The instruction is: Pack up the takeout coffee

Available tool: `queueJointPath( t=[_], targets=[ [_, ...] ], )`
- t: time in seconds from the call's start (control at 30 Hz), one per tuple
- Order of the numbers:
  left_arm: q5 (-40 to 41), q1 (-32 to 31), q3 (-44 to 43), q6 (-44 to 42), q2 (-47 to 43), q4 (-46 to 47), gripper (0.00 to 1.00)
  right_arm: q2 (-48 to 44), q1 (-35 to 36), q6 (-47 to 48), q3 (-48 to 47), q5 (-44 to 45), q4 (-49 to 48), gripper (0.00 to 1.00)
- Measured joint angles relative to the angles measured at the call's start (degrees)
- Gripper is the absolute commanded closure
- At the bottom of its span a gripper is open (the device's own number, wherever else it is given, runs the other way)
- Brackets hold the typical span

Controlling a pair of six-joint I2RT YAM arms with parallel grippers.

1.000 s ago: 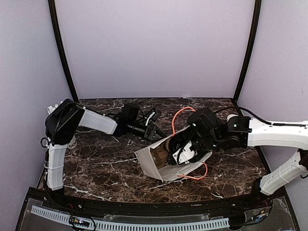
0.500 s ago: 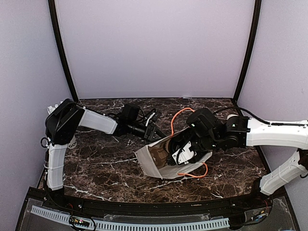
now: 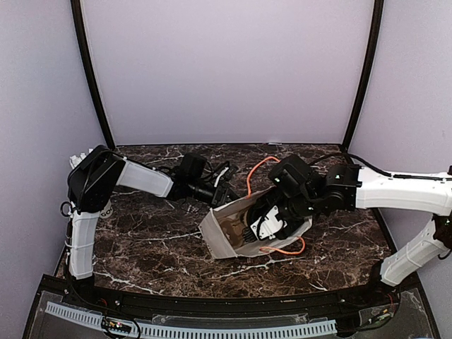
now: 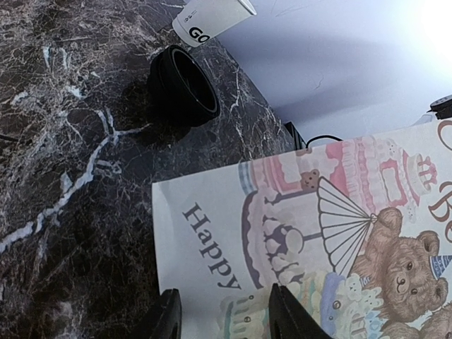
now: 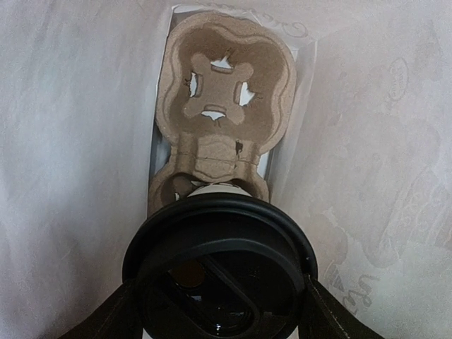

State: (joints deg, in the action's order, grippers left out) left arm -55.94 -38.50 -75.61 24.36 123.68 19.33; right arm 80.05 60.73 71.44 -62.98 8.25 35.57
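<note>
The takeout coffee (image 5: 219, 265), a white cup under a black lid, sits between the fingers of my right gripper (image 5: 220, 311), which is shut on it inside the paper bag (image 5: 70, 141). A brown pulp cup carrier (image 5: 222, 106) lies deeper in the bag, just beyond the cup. From above, the bag (image 3: 219, 244) stands upright with its mouth facing up, and my right gripper (image 3: 260, 224) reaches in. My left gripper (image 3: 224, 191) is at the bag's upper rim. Its fingers (image 4: 169, 318) stand apart over the printed "Happy" panel (image 4: 212, 233), pinching nothing that shows.
A black round lid (image 4: 180, 85) lies on the dark marble table (image 4: 63, 176), with a white paper cup (image 4: 212, 18) just behind it. The bag's orange cord handles (image 3: 265, 168) loop out by the right arm. Purple walls close the back and sides.
My right gripper has pushed the coffee a little further down into the bag, and the bag's mouth has shifted slightly with it. The left gripper has stayed put.
</note>
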Motion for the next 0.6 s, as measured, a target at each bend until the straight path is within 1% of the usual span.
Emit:
queueJointPath(
  t=[0.2, 0.4, 0.5, 0.6],
  targets=[
    [0.0, 0.0, 0.0, -0.2, 0.1, -1.2, 0.56, 1.7, 0.0, -0.7, -3.1, -0.8, 4.1, 0.55],
    [-0.4, -0.1, 0.0, -0.2, 0.1, -1.9, 0.56, 5.4, -0.2, -2.3, -7.7, -2.7, 11.3, 0.55],
    [-0.7, -0.1, 0.0, -0.2, 0.1, -2.5, 0.56, 8.0, -0.3, -3.9, -11.8, -4.3, 15.8, 0.55],
    [-0.6, 0.1, 0.0, -0.4, 0.1, -3.2, 0.56, 9.5, -0.3, -5.5, -13.8, -5.1, 17.8, 0.55]
  ],
)
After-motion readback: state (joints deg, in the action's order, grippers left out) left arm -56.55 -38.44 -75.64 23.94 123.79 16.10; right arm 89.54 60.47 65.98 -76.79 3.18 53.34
